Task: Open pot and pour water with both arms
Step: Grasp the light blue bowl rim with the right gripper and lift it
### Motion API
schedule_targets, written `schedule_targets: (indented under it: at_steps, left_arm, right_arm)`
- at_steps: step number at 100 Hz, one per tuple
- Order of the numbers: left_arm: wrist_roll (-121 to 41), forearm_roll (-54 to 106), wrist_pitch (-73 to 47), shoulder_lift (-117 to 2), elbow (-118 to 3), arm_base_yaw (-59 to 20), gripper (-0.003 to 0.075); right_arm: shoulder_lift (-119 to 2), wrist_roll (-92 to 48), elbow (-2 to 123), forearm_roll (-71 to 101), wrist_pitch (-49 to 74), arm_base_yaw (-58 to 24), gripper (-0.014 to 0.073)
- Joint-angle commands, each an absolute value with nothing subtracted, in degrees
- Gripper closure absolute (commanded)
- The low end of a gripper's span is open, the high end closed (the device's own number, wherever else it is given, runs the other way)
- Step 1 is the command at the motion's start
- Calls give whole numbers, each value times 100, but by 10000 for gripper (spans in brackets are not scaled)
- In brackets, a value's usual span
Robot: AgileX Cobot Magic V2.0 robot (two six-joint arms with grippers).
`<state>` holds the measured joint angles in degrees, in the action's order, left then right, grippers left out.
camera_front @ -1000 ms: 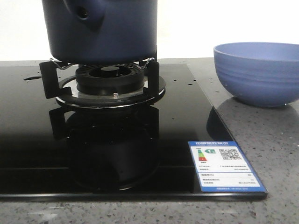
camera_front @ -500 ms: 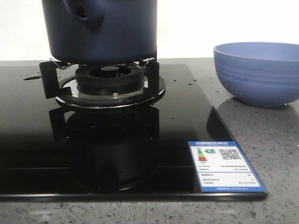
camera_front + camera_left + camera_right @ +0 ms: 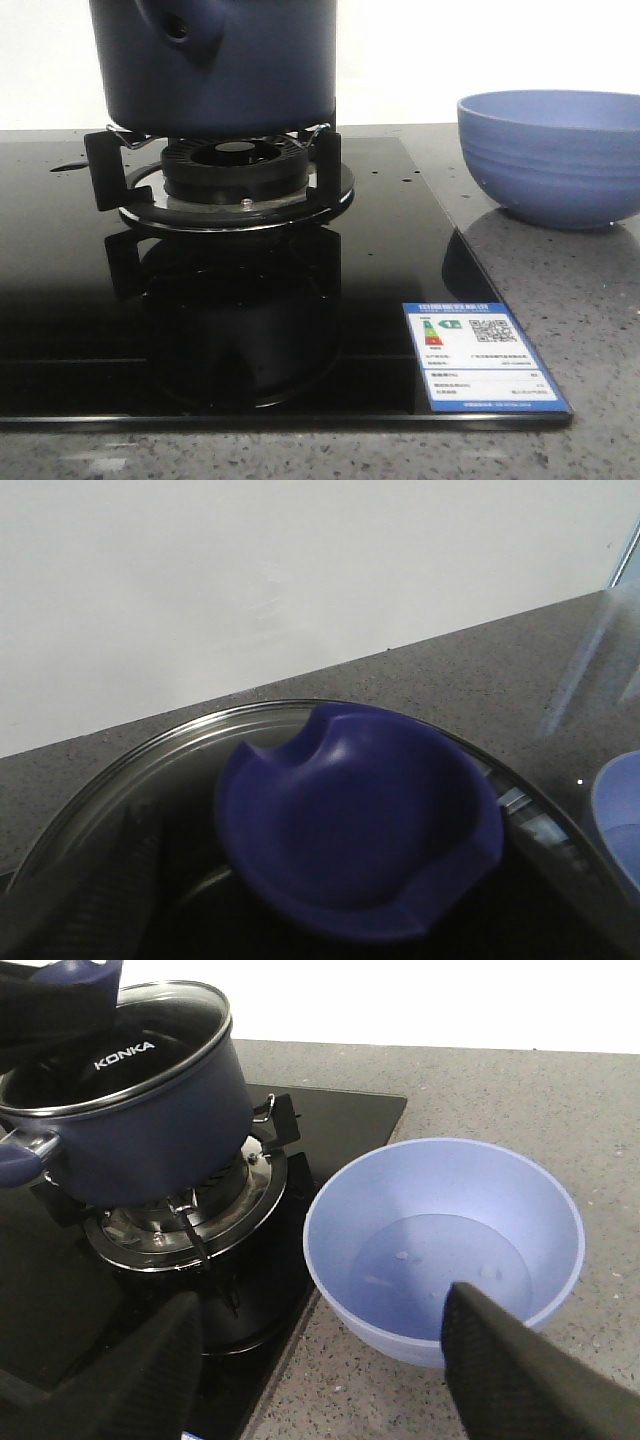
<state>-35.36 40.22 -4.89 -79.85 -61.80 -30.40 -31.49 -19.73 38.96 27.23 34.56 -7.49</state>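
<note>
Broadly, a grey speckled countertop (image 3: 560, 290) carries a glossy black glass hob (image 3: 60, 270), and on the hob's burner (image 3: 235, 165) stands the pot (image 3: 240, 70), dark navy with straight sides. It rests on the black pan supports (image 3: 100, 170) over the burner, its stubby handle socket (image 3: 180, 30) with a hole facing the front camera. In the right wrist view the pot (image 3: 150, 1140) wears a glass lid (image 3: 130, 1035) with a metal rim, printed "KONKA".

To the pot's right, off the hob on the bare countertop, sits a lighter blue ribbed bowl (image 3: 550, 155); from above it holds a shallow pool of clear liquid (image 3: 440, 1260). Bowl and pot are near each other but apart.

The right gripper (image 3: 320, 1370) hovers above the gap between hob edge and bowl, its two black fingers (image 3: 130, 1370) spread wide with nothing between them; the pot lies beyond and to its left, not touched by it.

The left wrist view looks down at close range on the lid's rim (image 3: 130, 760) and its navy knob (image 3: 360, 820), which fills the middle of that picture. The left gripper's own fingers cannot be made out there, so whether they are apart or closed cannot be told. A dark shape lies over the lid at the top corner of the right wrist view, too cropped to read.

An energy label sticker (image 3: 485, 355) lies on the hob's near right corner.
</note>
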Motion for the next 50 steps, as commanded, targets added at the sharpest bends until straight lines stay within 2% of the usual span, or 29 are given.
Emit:
schedule_targets:
  at_steps: [1, 28, 50]
  left_arm:
    - [-3615, 4063, -144, -7849, -6401, -3086, 180]
    - [-3615, 4063, 82, -7884, -6401, -3086, 304]
    - [-3615, 4063, 82, -7884, -6401, -3086, 357]
  right_arm:
    - [-3220, -2027, 4097, 2847, 3116, -744, 134]
    - [-3220, -2027, 4097, 2847, 3116, -744, 134]
    - [-3220, -2035, 4097, 2847, 3116, -744, 134]
